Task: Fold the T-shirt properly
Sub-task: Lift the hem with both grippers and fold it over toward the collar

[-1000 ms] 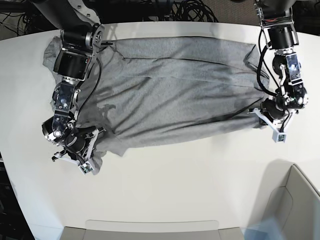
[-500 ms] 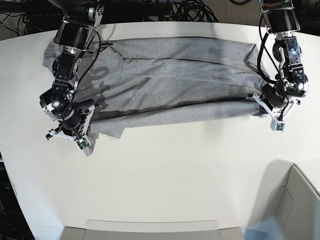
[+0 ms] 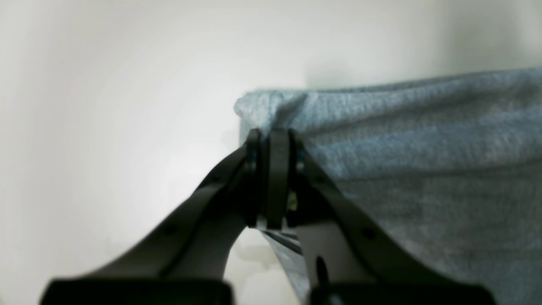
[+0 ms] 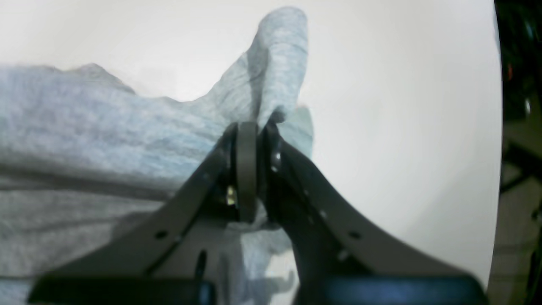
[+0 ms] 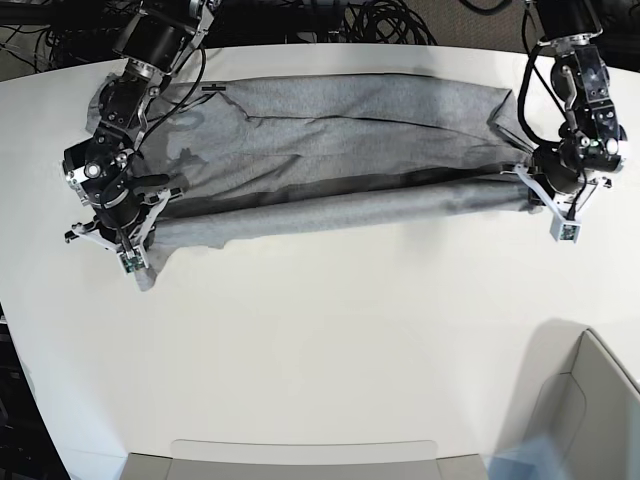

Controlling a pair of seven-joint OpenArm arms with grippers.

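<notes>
The heather-grey T-shirt lies spread across the far part of the white table, plain side up, no lettering showing. Its near edge is lifted and pulled toward the far side as a long roll. My left gripper is shut on the cloth's corner at the right end; the left wrist view shows the gripper pinching the T-shirt. My right gripper is shut on the left end; the right wrist view shows the gripper with the T-shirt bunched between the fingers.
A pale bin stands at the near right corner and a flat tray edge at the near side. Dark cables lie beyond the table's far edge. A small flap of cloth hangs below the right gripper.
Both grippers have moved toward the far edge, carrying the shirt's near edge with them. The shirt covers less of the table's middle than before.
</notes>
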